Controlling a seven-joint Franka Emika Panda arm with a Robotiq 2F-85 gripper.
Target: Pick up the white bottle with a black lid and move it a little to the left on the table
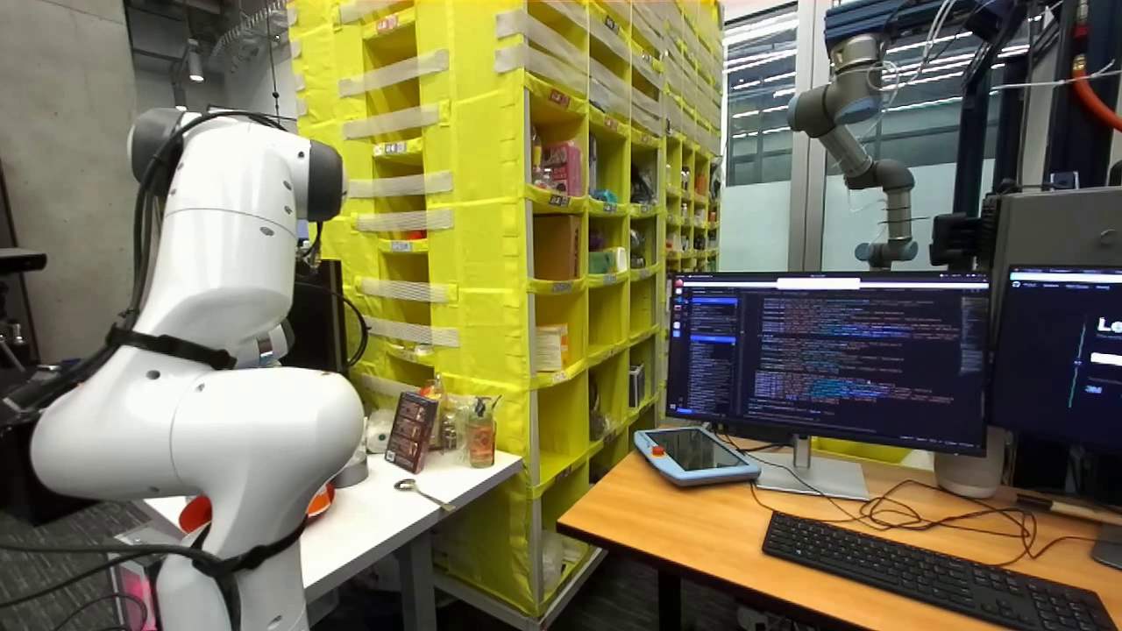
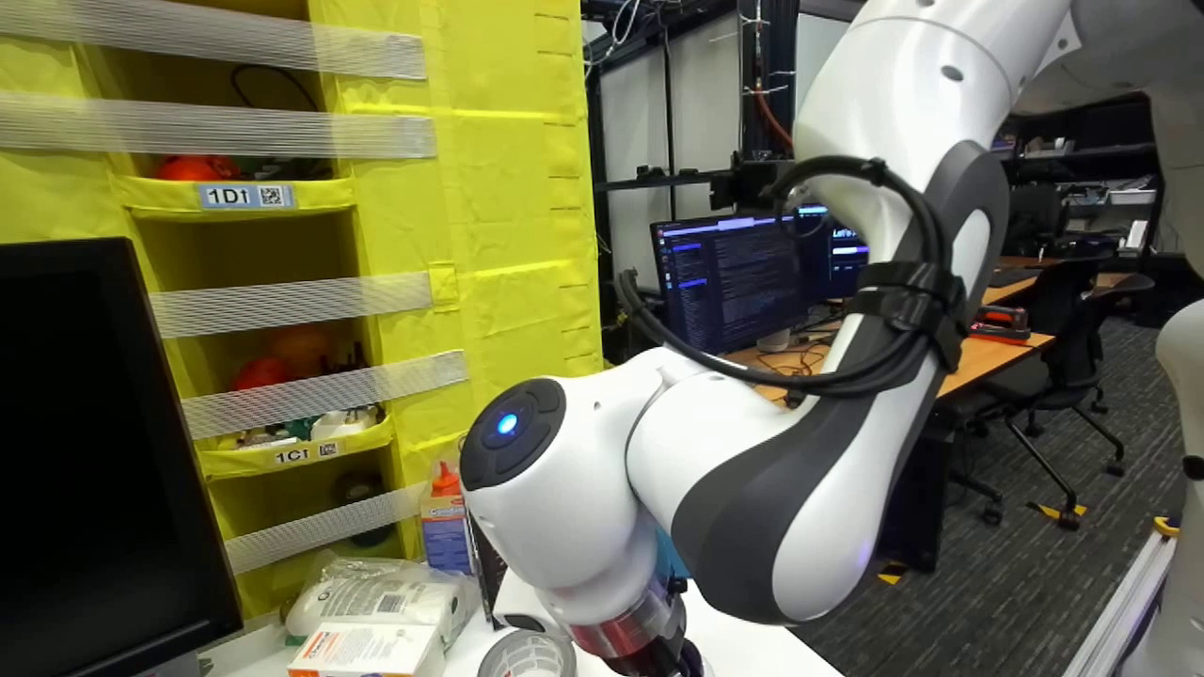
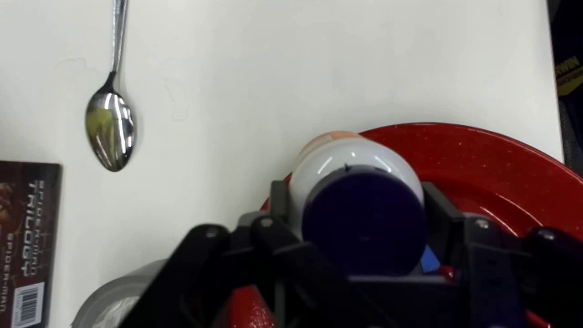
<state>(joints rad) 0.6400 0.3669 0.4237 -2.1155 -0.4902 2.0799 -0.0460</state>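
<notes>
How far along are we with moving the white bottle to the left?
Looks done: the reach; in the wrist view the gripper straddles the white bottle, its dark lid on. In hand: the grasp; the fingers appear to press both sides. Whether the bottle is lifted or already shifted, I can't tell. Probably left: any remaining leftward move, setting it on the white table, then release, since the fingers flank it closely.

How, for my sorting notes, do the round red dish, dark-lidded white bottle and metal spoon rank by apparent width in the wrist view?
Widest first:
Red dish, partly hidden
White bottle, perhaps enlarged by nearness
Metal spoon
</notes>
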